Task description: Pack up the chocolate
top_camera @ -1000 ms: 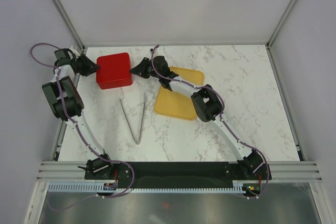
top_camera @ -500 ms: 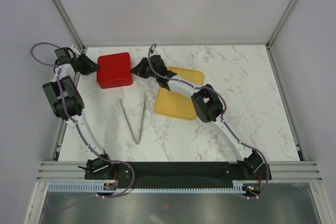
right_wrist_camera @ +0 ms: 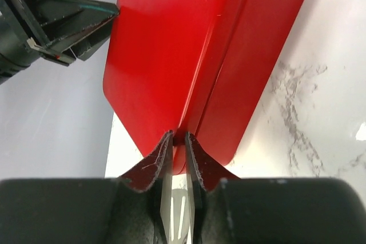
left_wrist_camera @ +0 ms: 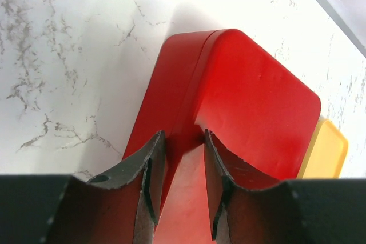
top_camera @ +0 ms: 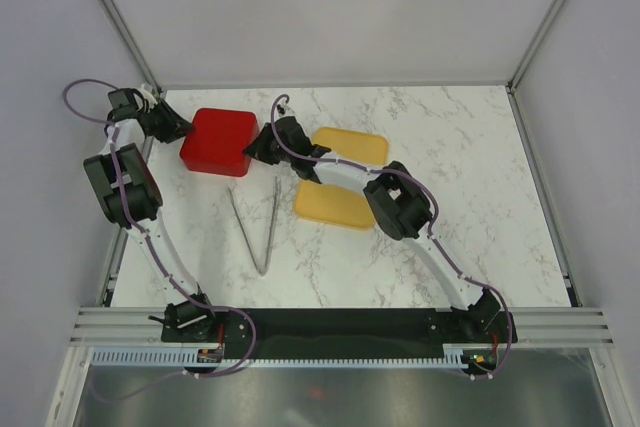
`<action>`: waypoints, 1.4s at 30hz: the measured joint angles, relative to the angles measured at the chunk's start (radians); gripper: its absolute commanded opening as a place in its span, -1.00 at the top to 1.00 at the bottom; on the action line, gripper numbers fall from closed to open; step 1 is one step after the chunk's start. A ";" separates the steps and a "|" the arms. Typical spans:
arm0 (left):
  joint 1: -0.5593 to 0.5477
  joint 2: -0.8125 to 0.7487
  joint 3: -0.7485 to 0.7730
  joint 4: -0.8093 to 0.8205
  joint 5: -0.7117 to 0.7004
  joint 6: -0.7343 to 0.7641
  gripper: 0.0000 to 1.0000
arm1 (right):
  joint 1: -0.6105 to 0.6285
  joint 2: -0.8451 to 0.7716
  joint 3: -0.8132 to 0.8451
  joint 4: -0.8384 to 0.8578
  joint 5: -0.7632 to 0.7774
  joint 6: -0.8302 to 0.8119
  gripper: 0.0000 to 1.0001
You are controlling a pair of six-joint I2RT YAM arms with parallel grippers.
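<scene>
No chocolate pieces show in any view. The red box (top_camera: 215, 140) sits closed at the back left of the table. My left gripper (top_camera: 183, 130) is at its left side, and in the left wrist view its jaws (left_wrist_camera: 182, 138) are closed on the red box's (left_wrist_camera: 251, 101) edge. My right gripper (top_camera: 255, 145) is at the box's right side. In the right wrist view its jaws (right_wrist_camera: 178, 136) pinch the rim at the seam of the red box (right_wrist_camera: 189, 44), and the left gripper (right_wrist_camera: 86, 18) shows across the box.
A flat yellow tray (top_camera: 335, 202) lies right of the box, partly under the right arm, and its corner shows in the left wrist view (left_wrist_camera: 329, 150). Metal tongs (top_camera: 262, 227) lie in front of the box. A wall stands behind the table.
My right gripper has moved nearer along the box's side. The red box has shifted slightly nearer and turned a little. The left gripper stays at the box's left side.
</scene>
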 measured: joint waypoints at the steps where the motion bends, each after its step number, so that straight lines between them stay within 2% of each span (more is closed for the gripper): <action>1: -0.002 0.000 0.000 0.000 0.005 0.005 0.21 | 0.002 -0.007 -0.012 0.000 -0.001 0.000 0.56; 8: -0.036 0.000 -0.001 -0.019 0.035 0.029 0.23 | -0.010 -0.096 -0.126 -0.035 -0.026 -0.011 0.42; 17: -0.072 0.000 -0.005 -0.029 0.050 0.031 0.23 | -0.103 -0.151 -0.174 -0.059 -0.130 -0.046 0.48; 23: -0.072 0.000 -0.006 -0.028 0.051 0.031 0.24 | -0.138 -0.124 -0.043 0.014 -0.208 -0.037 0.50; 30: -0.072 0.000 -0.009 -0.025 0.052 0.031 0.23 | -0.127 0.067 0.212 0.119 -0.238 0.032 0.59; 35: -0.073 0.000 -0.010 -0.025 0.050 0.031 0.24 | -0.123 0.179 0.222 0.101 -0.216 0.069 0.62; 42: -0.074 0.000 -0.010 -0.025 0.039 0.030 0.29 | -0.128 0.179 0.270 0.015 -0.164 0.026 0.58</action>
